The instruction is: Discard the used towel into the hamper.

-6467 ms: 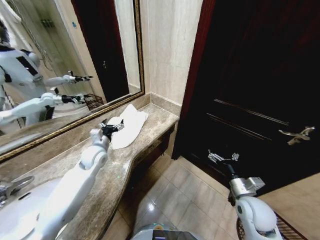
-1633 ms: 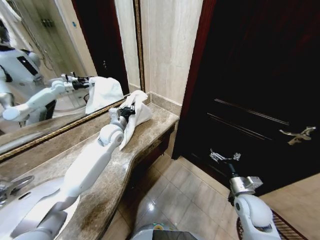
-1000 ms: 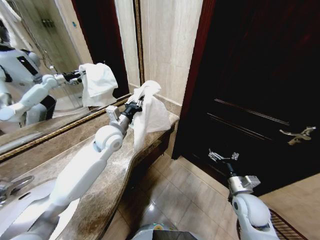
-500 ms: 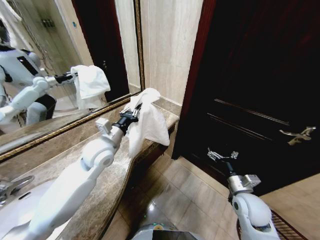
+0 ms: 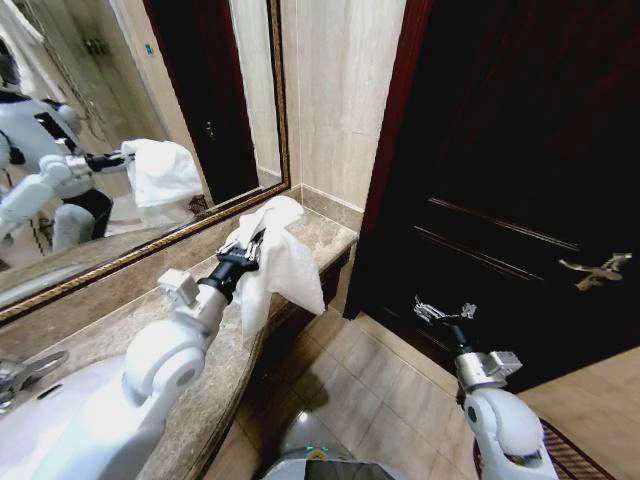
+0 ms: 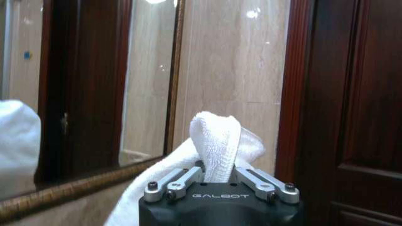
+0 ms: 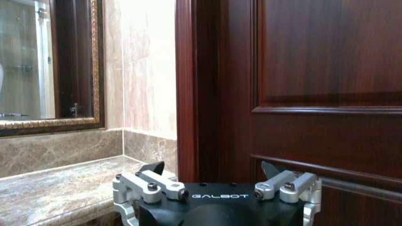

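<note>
1. Your left gripper (image 5: pixel 252 247) is clamped on the towel (image 5: pixel 275 262), over the counter's (image 5: pixel 215 350) far right edge.
2. It's soft and floppy; keep that bunched fold.
3. Your right gripper (image 5: pixel 440 311), jaws apart, idles near the door (image 5: pixel 520 150).

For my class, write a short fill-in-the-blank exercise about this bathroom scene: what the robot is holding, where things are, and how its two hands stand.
1. The left hand is shut on a white ____.
2. The towel hangs above the brown stone ____.
3. The right hand, held in front of the dark wooden door, has its fingers ____.
4. On the wall behind the counter hangs a framed ____.

Missing words: towel; counter; open; mirror
</note>
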Robot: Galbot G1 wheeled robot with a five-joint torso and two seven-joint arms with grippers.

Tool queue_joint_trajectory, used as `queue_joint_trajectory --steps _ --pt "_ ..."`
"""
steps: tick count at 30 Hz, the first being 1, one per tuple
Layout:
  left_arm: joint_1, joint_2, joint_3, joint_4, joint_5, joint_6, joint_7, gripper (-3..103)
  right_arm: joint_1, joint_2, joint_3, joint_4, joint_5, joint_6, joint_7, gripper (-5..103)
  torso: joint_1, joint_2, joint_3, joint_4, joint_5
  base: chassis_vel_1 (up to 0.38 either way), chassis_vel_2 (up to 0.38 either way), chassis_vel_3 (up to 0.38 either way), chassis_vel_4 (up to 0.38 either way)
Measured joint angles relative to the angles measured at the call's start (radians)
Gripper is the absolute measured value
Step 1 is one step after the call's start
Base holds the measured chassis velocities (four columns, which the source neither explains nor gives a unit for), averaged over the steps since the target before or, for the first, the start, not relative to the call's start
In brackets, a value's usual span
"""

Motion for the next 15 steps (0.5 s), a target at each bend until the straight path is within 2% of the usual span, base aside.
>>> queue_joint_trajectory --steps 3,4,5,6,7,10,15 --pt "0.029 -0.028 0.002 -0.004 0.013 -0.028 0.024 9 -0.001 0.001 0.0 0.0 0.001 0.001 -0.001 100 0.0 0.0 0.0 -0.0001 0.0 0.0 0.0 0.0 0.0" --pt "0.05 -0.047 0.007 -0.005 0.023 -0.052 0.053 9 -0.001 0.001 -0.001 0.0 0.002 0.002 -0.003 100 0.0 0.0 0.0 0.0 0.0 0.0 0.0 0.0 0.0" --pt "0.084 -0.07 0.009 -0.005 0.031 -0.09 0.127 9 -0.003 0.001 0.0 0.0 0.003 0.007 -0.005 100 0.0 0.0 0.0 0.0001 0.0 0.0 0.0 0.0 0.0" --pt "0.097 -0.078 0.01 -0.005 0.031 -0.109 0.166 9 -0.005 0.002 0.003 -0.001 0.005 0.01 -0.005 100 0.0 0.0 0.0 0.0 0.0001 0.0 0.0 0.0 0.0" --pt "0.097 -0.078 0.01 -0.005 0.031 -0.109 0.166 9 -0.005 0.002 0.003 -0.001 0.005 0.01 -0.005 100 0.0 0.0 0.0 0.0 0.0001 0.0 0.0 0.0 0.0" --pt "0.106 -0.089 0.013 0.001 0.01 -0.132 0.235 9 -0.012 0.0 0.013 -0.007 0.011 0.022 -0.006 100 0.0 0.0 0.0 0.0 0.0001 0.0 0.0 0.0 0.0" --pt "0.102 -0.109 0.022 0.026 -0.001 -0.144 0.286 9 -0.021 -0.001 0.024 -0.009 0.021 0.034 -0.008 100 0.0 0.0 0.0 -0.0001 0.0003 0.0 0.0 0.0 0.0"
